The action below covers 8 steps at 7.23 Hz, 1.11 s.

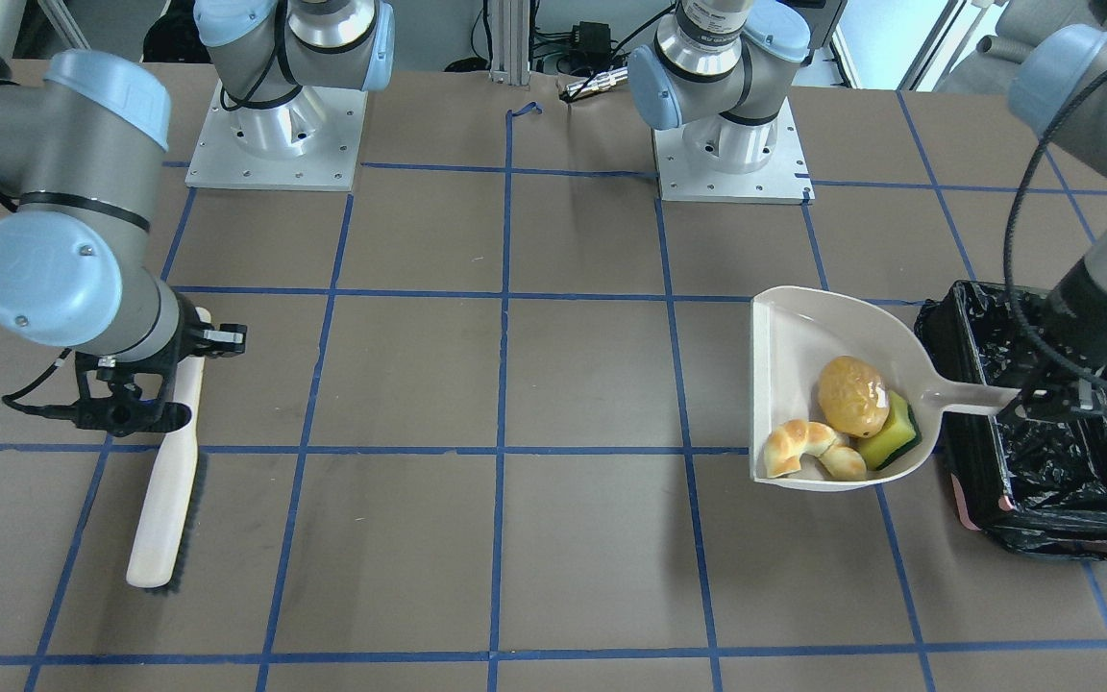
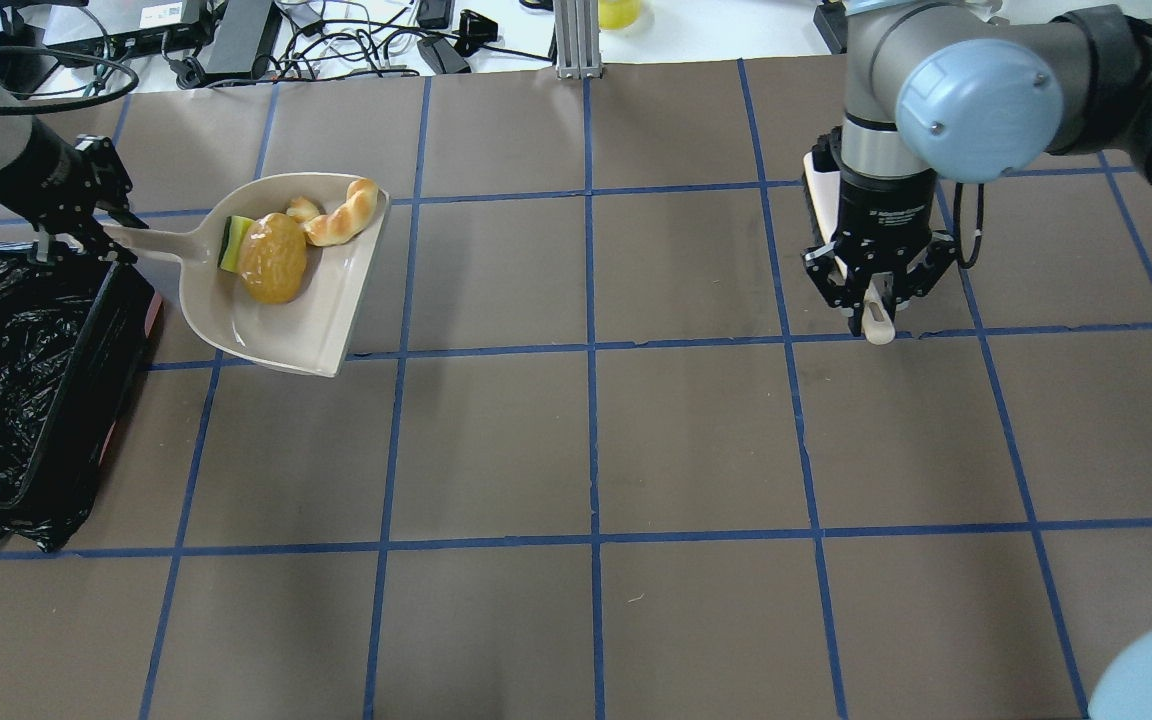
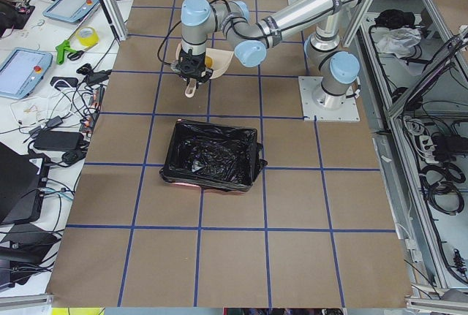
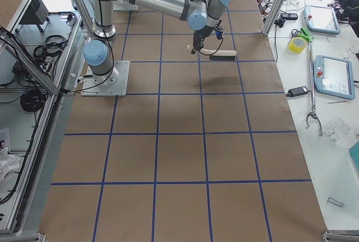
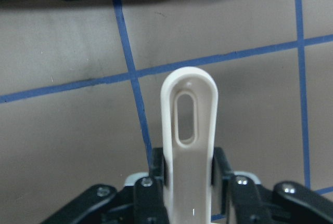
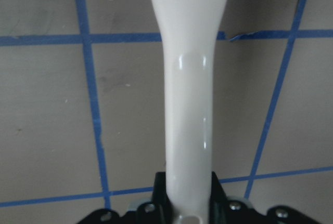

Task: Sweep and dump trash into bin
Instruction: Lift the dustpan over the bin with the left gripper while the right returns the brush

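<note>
Left gripper (image 1: 1044, 402) is clamped on the dustpan (image 1: 794, 336) handle. Trash (image 1: 852, 396) sits at the pan's back, just beside the bin (image 1: 971, 461) on the desk's left side. Next: clear the rim, keep the lip up, tip over the liner. Right gripper (image 2: 874, 310) grips the brush (image 1: 164, 519).

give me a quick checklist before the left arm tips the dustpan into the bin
1. Grip: the left gripper is shut on the handle of the dustpan: ok.
2. Load: the bread, croissant and sponge all lie inside the dustpan: ok.
3. Target: the bin is open, with its black liner spread: ok.
4. Position: the dustpan is beside the bin, above the table, not over the bin: not ok.
5. Height: whether the dustpan is high enough to clear the bin's rim: cannot tell.
6. Other arm: the right gripper holds the brush far from the bin: ok.
</note>
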Tool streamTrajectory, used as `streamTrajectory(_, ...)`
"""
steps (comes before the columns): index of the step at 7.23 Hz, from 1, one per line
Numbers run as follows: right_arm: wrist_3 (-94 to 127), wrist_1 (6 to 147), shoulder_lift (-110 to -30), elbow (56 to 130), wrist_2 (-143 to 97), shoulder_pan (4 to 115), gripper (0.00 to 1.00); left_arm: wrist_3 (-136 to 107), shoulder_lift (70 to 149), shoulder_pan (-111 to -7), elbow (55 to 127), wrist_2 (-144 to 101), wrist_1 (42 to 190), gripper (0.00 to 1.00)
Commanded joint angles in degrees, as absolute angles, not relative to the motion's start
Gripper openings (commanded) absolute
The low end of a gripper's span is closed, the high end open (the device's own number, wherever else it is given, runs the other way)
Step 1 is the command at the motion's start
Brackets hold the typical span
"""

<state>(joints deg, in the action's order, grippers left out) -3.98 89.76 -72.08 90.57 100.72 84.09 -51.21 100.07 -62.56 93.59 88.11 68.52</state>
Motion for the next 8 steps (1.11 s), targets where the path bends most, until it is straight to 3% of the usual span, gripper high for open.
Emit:
streamTrajectory(1,-11.3,94.74,-69.27,90.53,101.78,77.29,0.08,-40.31,100.11,-55.23,90.62,88.15,71.45,0.0)
streamTrajectory(6,-20.82,98.51,-66.36,92.81,103.35,71.63,0.07,-22.7,103.88,-44.14,86.32,88.59,70.84,0.0)
streamTrajectory(8,-20.92,100.45,-66.18,93.95,104.58,71.46,0.07,-17.51,107.21,-42.02,80.98,88.77,70.66,0.0)
